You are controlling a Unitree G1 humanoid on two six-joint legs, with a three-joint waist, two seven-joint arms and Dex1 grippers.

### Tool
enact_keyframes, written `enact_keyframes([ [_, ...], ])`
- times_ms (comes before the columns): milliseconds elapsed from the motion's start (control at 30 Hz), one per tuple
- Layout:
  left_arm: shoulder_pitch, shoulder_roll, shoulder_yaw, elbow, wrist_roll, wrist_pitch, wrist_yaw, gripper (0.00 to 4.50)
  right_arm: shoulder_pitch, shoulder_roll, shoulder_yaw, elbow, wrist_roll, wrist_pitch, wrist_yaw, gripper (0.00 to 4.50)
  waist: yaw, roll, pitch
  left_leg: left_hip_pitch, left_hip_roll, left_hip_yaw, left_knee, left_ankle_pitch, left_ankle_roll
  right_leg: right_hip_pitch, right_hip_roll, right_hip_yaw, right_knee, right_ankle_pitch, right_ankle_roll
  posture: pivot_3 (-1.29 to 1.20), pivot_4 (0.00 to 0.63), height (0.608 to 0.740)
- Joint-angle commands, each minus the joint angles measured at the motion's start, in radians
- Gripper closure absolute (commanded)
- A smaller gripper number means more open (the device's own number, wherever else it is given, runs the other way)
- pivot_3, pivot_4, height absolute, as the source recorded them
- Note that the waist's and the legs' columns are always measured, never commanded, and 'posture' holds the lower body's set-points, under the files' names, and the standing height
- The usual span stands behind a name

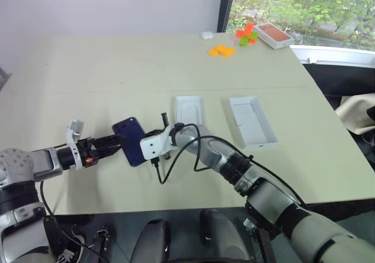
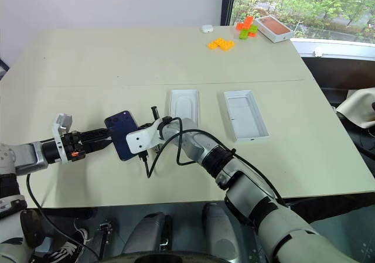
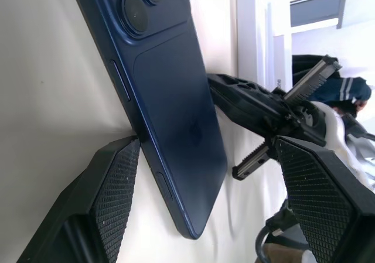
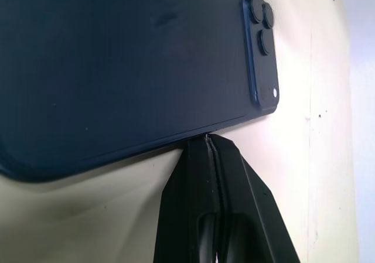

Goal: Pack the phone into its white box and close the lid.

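Nothing is packed yet: the phone stands tilted at centre-left on the counter, between the spread left tool and pressed-together right tool at its edge, with white box and lid lying open upper right.

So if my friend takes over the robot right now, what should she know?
Left end effector: open around the slim dark navy-blue phone, one finger touching its edge.
Right end effector: shut, tips against the phone's edge.
Phone is tilted up on the table, not packed.
Shallow white cardboard box and flat white lid lie apart, further out.
Left: put phone in box, close lid.
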Motion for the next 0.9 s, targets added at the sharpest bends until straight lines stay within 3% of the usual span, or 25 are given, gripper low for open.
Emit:
enact_keyframes([
  [33, -0.054, -0.026, 0.002, -0.051, -0.077, 0.014, -0.019, 0.63, 0.014, 0.036, 0.03, -0.004, 0.01, -0.027, 0.007, 4.46, 0.001, 0.0, 0.0, 0.0, 0.0, 0.0, 0.0, 0.0, 0.0, 0.0, 0.0, 0.0, 0.0, 0.0, 0.0, 0.0, 0.15, 0.74],
  [167, -0.054, -0.044, 0.04, -0.058, -0.075, 0.0, 0.005, 0.63, 0.017, 0.037, 0.028, -0.002, 0.01, -0.03, 0.008, 4.46, -0.001, 0.0, 0.0, 0.0, 0.0, -0.001, 0.0, 0.0, 0.0, 0.001, 0.0, -0.001, 0.0, 0.0, 0.0, 0.0, 0.15, 0.74],
  [567, 0.025, -0.09, -0.044, -0.096, -0.043, -0.059, 0.026, 0.63, 0.018, 0.032, 0.016, -0.008, 0.016, -0.031, 0.013, 4.46, 0.001, 0.0, -0.001, 0.001, 0.0, -0.002, -0.001, 0.0, -0.001, 0.002, 0.0, -0.001, 0.0, 0.0, -0.001, 0.0, 0.15, 0.74],
  [900, -0.032, -0.115, 0.032, -0.053, -0.096, -0.055, 0.02, 0.63, 0.02, 0.029, 0.006, -0.011, 0.014, -0.03, 0.016, 4.46, 0.002, 0.0, -0.001, 0.0, 0.0, -0.003, -0.001, 0.001, -0.002, 0.001, -0.001, -0.002, 0.0, 0.0, -0.001, 0.0, 0.15, 0.74],
])
